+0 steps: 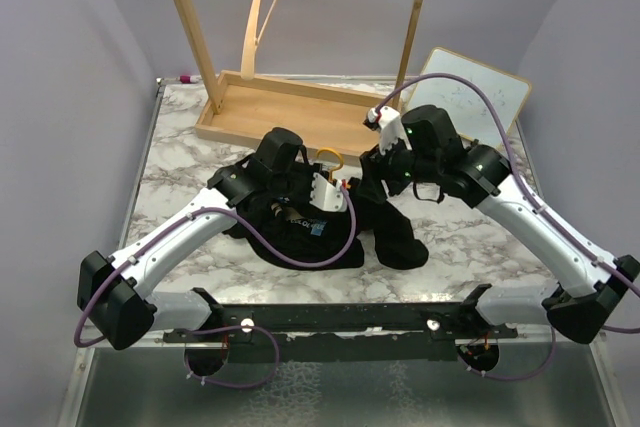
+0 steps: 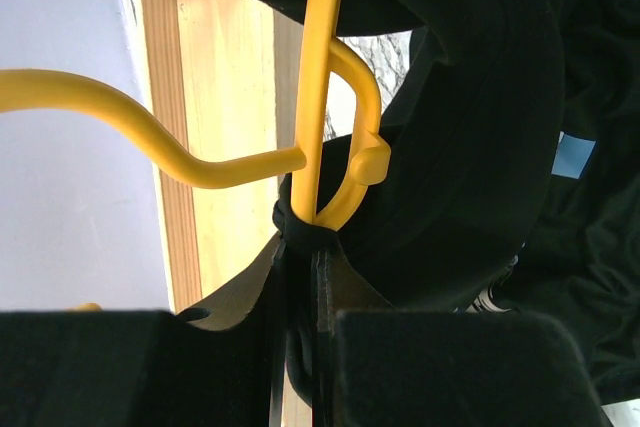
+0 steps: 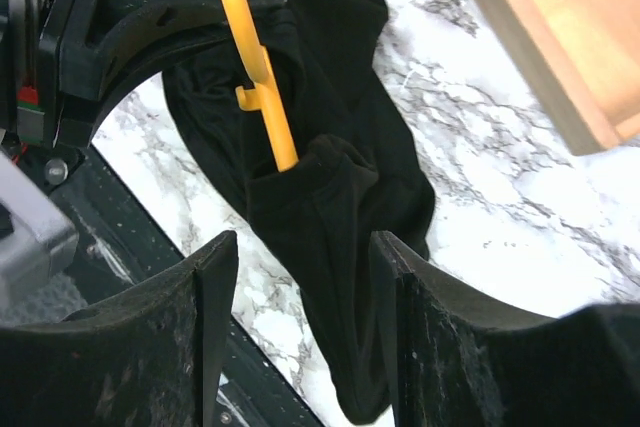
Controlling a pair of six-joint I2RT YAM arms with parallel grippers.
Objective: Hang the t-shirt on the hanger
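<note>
hanger (image 3: 262, 87) arm tucked in shirt (image 3: 340, 197), mid-worktop (image 3: 480, 147).
left claw (image 2: 305, 267) pinches hanger neck, probably cloth too; right claw (image 3: 300, 247) wide, empty. Grab the loose shoulder, drag it over the bare arm, left grip firm.

Bare table (image 1: 180, 185) left of my t-shirt (image 1: 395, 232) and hanger (image 1: 330, 157) heap, more open marble front right, wooden rack (image 1: 290, 107) walling the back, whiteboard (image 1: 478, 95) crowding far right

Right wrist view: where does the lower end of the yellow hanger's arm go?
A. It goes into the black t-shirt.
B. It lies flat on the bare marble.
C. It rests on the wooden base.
A: the hanger slants down and its end disappears into a fold of the t-shirt.
</note>
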